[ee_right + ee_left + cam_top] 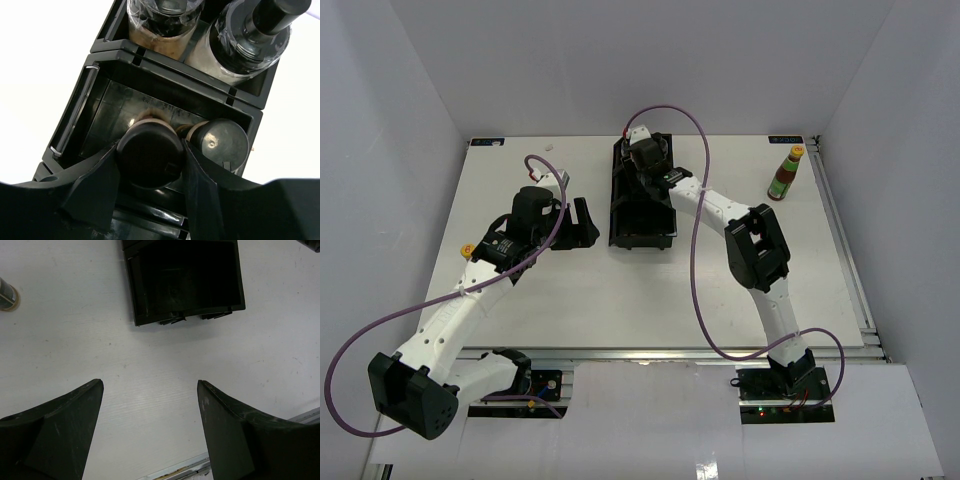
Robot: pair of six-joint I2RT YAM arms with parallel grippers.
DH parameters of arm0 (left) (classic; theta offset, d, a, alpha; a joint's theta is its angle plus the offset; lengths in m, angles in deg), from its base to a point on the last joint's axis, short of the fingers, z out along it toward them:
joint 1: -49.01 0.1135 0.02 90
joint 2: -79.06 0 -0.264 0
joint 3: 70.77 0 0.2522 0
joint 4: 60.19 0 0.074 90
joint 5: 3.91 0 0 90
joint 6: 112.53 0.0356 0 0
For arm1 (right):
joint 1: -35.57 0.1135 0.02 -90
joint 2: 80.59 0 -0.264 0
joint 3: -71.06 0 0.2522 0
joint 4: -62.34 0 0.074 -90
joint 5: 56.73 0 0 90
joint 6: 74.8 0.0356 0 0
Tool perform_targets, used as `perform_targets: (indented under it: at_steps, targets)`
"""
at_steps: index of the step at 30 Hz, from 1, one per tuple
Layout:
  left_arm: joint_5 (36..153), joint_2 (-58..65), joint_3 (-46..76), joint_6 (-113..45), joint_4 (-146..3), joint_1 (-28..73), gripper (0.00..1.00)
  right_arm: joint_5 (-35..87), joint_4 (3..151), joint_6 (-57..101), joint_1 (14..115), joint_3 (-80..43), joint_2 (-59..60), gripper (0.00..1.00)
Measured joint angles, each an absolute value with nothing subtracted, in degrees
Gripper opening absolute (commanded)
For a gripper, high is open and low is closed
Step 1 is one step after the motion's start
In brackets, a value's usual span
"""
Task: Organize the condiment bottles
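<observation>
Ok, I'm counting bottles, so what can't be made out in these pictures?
- Top view: the right arm covers the far part of the long black plastic tray; its contents are hidden.
- Left wrist view: a round bottle end is cut off by the left edge; type unclear.
- Right wrist view: whether the right gripper grips or just flanks the short black-capped jar.

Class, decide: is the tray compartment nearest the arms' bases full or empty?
Empty. The left wrist view looks into the black tray's near end compartment: only bare dark floor and walls, nothing stands in it.
</observation>
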State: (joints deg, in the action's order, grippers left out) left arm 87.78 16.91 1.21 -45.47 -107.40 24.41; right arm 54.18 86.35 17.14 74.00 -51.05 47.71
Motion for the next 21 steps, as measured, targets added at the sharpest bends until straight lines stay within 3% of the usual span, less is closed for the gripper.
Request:
perform_targets:
  at_steps: [15,21]
  targets:
    - [87.5,16.9,1.2,-45.5,-107.4,24.4,0.87,55.3,87.1,17.8,73.8,-53.4,48.4,0.63]
    - [82.3,14.2,2.7,-46.2,-108.7,24.4,0.87,55.0,88.7,17.9,73.8,-55.8,48.3,0.63]
